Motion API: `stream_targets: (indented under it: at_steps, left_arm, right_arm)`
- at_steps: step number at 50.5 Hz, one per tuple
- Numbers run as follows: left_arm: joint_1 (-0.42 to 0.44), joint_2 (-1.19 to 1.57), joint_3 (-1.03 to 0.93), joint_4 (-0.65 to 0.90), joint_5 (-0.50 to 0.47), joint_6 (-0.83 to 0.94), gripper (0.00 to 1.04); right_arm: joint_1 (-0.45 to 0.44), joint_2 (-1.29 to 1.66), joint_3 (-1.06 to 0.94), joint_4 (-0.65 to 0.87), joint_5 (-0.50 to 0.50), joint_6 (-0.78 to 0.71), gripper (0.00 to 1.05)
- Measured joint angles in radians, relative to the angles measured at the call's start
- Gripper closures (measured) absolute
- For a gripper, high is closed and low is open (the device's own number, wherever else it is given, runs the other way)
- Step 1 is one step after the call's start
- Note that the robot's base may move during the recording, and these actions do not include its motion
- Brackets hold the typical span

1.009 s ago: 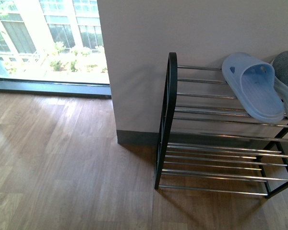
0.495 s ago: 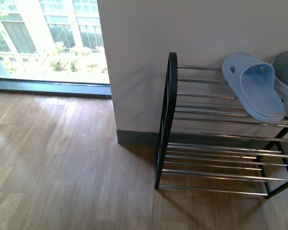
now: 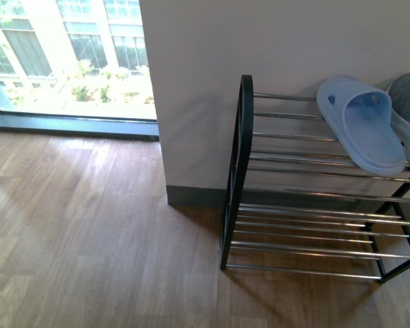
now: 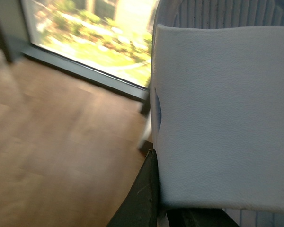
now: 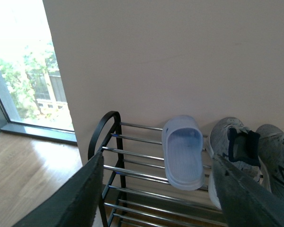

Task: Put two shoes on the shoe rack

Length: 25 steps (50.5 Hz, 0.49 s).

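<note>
My right gripper (image 5: 154,198) hangs wide open and empty, facing the low black metal-framed shoe rack with chrome bars (image 5: 132,163). Both grey knit sneakers with navy lining and white soles (image 5: 253,153) already sit on its top tier, touching each other, heels toward me, just beside a pale blue rubber slide sandal (image 5: 182,151). They lie ahead and toward my right side, so my right arm is nearer. My left gripper is shut; a white surface (image 4: 222,118) fills that view.

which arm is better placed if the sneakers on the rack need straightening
Right, probably. Its open right gripper faces the shoe rack, with both grey sneakers in view. The left wrist view shows only floor, window and a close white surface.
</note>
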<state>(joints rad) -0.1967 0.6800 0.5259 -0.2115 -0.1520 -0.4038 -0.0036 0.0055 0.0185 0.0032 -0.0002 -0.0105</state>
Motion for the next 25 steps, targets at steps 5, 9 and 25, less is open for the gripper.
stream_targets:
  at_steps: [5,9,25]
  left_arm:
    - [-0.016,0.120,0.044,0.086,0.141,-0.140,1.03]
    - [-0.040,0.235,0.089,0.157,0.187,-0.220,1.03]
    - [-0.106,0.716,0.278,0.305,0.336,-0.265,1.03]
  right_arm:
    - [0.000,0.000,0.000,0.000,0.000,0.000,0.21]
    - [0.000,0.000,0.000,0.000,0.000,0.000,0.10]
    - [0.000,0.000,0.000,0.000,0.000,0.000,0.09]
